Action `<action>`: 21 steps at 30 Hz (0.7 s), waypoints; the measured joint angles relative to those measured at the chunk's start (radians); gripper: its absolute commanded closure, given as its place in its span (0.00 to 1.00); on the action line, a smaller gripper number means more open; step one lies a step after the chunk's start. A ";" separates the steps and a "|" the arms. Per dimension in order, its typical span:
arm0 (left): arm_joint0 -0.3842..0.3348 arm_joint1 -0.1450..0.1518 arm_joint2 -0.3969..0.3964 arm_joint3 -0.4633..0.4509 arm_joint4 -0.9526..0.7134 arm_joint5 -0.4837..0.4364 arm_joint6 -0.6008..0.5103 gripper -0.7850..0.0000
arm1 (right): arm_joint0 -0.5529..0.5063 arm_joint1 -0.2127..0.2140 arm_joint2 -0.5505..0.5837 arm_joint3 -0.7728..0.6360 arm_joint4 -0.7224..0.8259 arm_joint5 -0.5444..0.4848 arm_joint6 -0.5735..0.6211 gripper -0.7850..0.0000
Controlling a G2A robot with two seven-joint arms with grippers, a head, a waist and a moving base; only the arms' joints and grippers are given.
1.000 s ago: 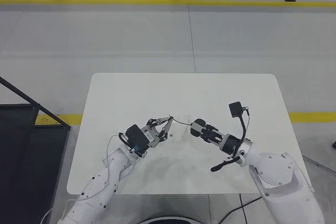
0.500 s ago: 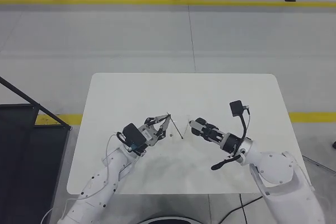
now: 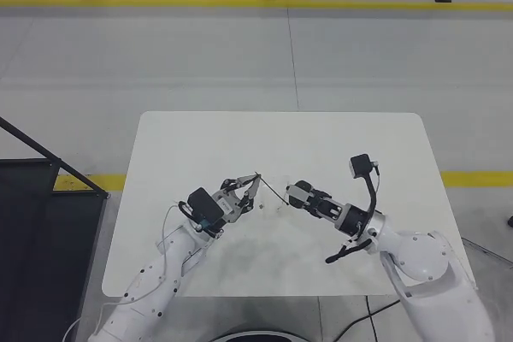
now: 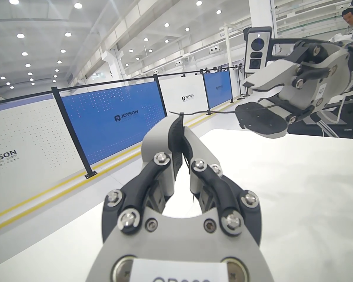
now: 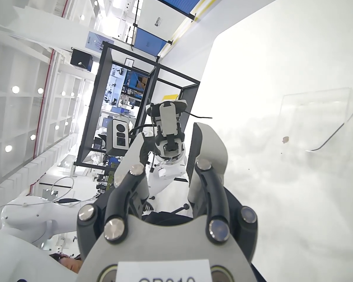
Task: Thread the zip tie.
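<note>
- Far left, a black frame point(image 3: 21, 141) stands off the corner of the white table point(image 3: 197, 137), with a yellow floor line point(image 3: 487, 178) running behind.
- My left gripper point(image 3: 255, 180) sits left of the table's middle, raised off the surface and pointing toward the other arm.
- Its fingers point(image 4: 161, 136) are pinched together on the zip tie point(image 4: 194, 114). In the left wrist view the black strap is clamped edge-on between the pads.
- From that pinch the tie runs as a thin black strand out to the right, in the air above the tabletop, across the short gap between the two arms.
- Its free end reaches my right gripper point(image 3: 292, 193). It seems to end between that gripper's fingertips, but I cannot tell whether it touches either one.
- The right gripper faces the left one, nearly tip to tip, just right of the table's middle. Its jaws stand wide apart, with nothing clamped between them.
- In the right wrist view, a clear plastic piece point(image 5: 326, 104) lies flat on the table, apart from both grippers.
</note>
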 measured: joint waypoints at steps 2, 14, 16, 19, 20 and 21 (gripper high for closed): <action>-0.002 0.000 0.000 0.001 -0.002 0.002 -0.002 1.00 | -0.005 0.000 0.003 0.003 0.015 -0.017 0.009 0.56; -0.012 -0.008 0.017 0.015 0.003 0.059 -0.016 1.00 | -0.009 0.000 -0.006 0.000 0.011 -0.035 0.021 0.58; -0.015 -0.009 0.023 0.019 0.007 0.065 -0.018 1.00 | -0.007 0.000 -0.010 0.001 0.012 -0.035 0.019 0.58; -0.018 -0.011 0.028 0.021 0.009 0.068 -0.020 1.00 | -0.004 -0.001 -0.016 0.001 0.007 -0.032 0.016 0.59; -0.019 -0.011 0.029 0.022 0.010 0.069 -0.020 1.00 | -0.003 -0.002 -0.018 0.001 0.005 -0.030 0.015 0.59; -0.019 -0.011 0.030 0.022 0.011 0.070 -0.019 1.00 | -0.002 -0.002 -0.021 0.001 0.003 -0.028 0.015 0.60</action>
